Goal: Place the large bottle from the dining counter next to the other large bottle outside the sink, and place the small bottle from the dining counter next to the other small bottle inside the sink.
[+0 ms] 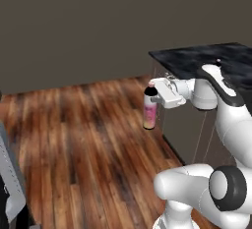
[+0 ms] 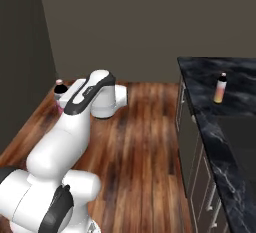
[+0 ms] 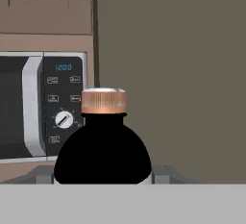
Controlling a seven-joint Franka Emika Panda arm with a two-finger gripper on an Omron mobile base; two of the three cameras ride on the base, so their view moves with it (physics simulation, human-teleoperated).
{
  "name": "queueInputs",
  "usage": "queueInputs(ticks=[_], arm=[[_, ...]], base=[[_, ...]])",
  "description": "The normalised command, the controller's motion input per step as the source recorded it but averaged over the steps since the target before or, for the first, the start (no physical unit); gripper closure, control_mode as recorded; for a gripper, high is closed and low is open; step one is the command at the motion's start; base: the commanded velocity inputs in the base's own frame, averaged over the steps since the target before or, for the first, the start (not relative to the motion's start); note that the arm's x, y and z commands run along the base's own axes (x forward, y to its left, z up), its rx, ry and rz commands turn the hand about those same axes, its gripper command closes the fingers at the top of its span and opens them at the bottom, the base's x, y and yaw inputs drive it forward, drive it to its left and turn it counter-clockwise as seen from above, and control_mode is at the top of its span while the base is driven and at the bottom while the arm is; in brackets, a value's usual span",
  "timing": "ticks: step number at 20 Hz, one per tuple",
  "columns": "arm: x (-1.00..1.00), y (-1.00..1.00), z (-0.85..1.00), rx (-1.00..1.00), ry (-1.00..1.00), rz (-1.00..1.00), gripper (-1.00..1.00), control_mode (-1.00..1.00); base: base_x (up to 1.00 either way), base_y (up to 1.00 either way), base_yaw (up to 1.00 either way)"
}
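Note:
My gripper (image 1: 152, 92) is shut on the large bottle (image 1: 149, 111), which has a pink-and-white body, black shoulders and a copper cap. It hangs upright above the wooden floor, left of the sink counter (image 1: 196, 59). In the hand view the large bottle (image 3: 102, 143) sits between the jaws of the gripper (image 3: 103, 176). From the right base view, the arm hides most of the large bottle (image 2: 59, 89). The other large bottle (image 2: 220, 88) stands upright on the sink counter (image 2: 239, 122). The sink is at the right edge of the right base view.
A microwave (image 3: 39, 106) under beige wall cabinets lies ahead of the hand. Open wooden floor (image 1: 83, 134) stretches left of the counter. A grey object (image 1: 11, 179) stands at the far left edge. Dark walls close the back.

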Motion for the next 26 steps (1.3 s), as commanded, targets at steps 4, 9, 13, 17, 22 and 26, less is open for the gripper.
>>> queueInputs(ticks=[4, 9, 13, 17, 22, 26], arm=[[0.00, 0.00, 0.00, 0.00, 0.00, 0.00, 1.00, 1.00], [0.00, 0.00, 0.00, 0.00, 0.00, 0.00, 1.00, 1.00], [0.00, 0.00, 0.00, 0.00, 0.00, 0.00, 1.00, 1.00], [0.00, 0.00, 0.00, 0.00, 0.00, 0.00, 1.00, 1.00], [0.00, 0.00, 0.00, 0.00, 0.00, 0.00, 1.00, 1.00], [0.00, 0.00, 0.00, 0.00, 0.00, 0.00, 1.00, 1.00]], base=[[0.66, 0.24, -0.19], [0.50, 0.15, -0.24], [0.24, 0.01, -0.31], [0.13, 0.00, -0.37], [0.16, 0.01, -0.42], [0.19, 0.05, -0.47]])
